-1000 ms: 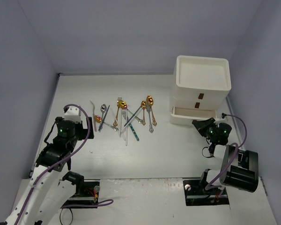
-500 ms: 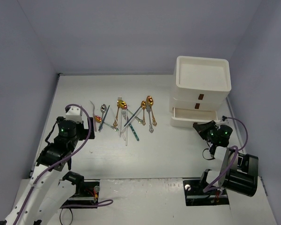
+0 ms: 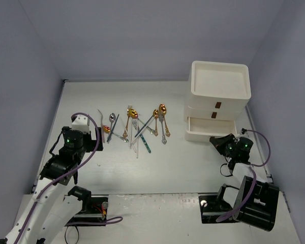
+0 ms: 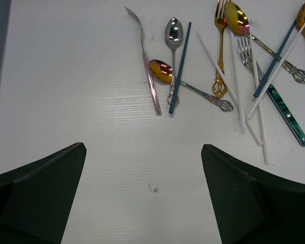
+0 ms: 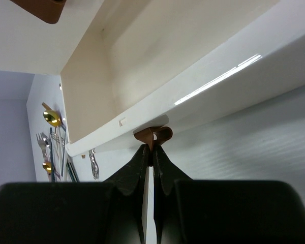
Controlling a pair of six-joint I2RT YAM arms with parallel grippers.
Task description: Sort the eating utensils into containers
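Several gold, silver and teal-handled utensils [image 3: 137,127] lie scattered on the table's middle; the left wrist view shows them [image 4: 218,66] ahead of my fingers. The cream three-drawer cabinet [image 3: 219,96] stands at the right. Its bottom drawer [image 3: 211,128] is pulled out and looks empty [image 5: 142,56]. My right gripper [image 3: 217,141] is shut on the bottom drawer's brown handle [image 5: 153,136]. My left gripper [image 3: 94,136] is open and empty, just left of and near the utensils, above bare table.
Two upper drawers with brown handles [image 3: 217,104] are closed. The cabinet's top is a shallow tray [image 3: 221,79]. Grey walls bound the table on the left, back and right.
My right gripper has drawn back toward the near edge with the handle, pulling the bottom drawer further out. The left arm has not moved.
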